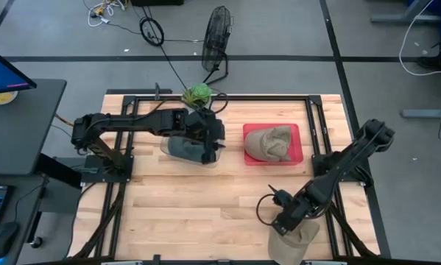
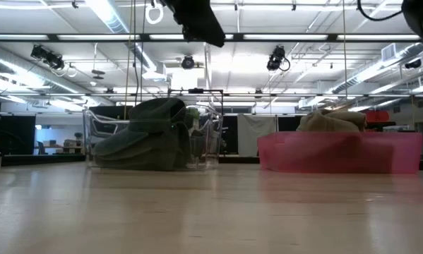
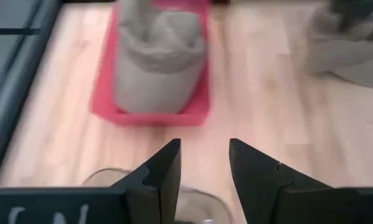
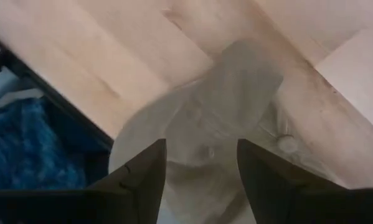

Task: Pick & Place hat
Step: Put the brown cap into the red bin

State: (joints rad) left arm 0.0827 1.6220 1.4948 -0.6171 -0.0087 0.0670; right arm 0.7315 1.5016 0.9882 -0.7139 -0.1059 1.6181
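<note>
A pale beige hat (image 1: 294, 241) lies at the table's near edge, right of the middle. My right gripper (image 1: 283, 223) hovers over its far side, open, with the hat (image 4: 230, 93) showing between and beyond the fingers (image 4: 202, 146). A tan hat (image 1: 270, 142) sits in a red tray (image 1: 297, 132). A dark grey-green hat (image 1: 182, 147) rests in a clear bin (image 2: 98, 134). My left gripper (image 1: 211, 151) is open (image 3: 205, 146) above the bin's right end, facing the red tray (image 3: 105, 106). My right gripper stands open over the beige hat from above; I cannot tell whether its fingertips touch the cloth.
A black frame runs around the table, with its near rail (image 4: 61, 106) close beside the beige hat. Bare wood (image 1: 198, 206) lies between the bin and the near edge. A green object (image 1: 198, 93) sits at the far edge.
</note>
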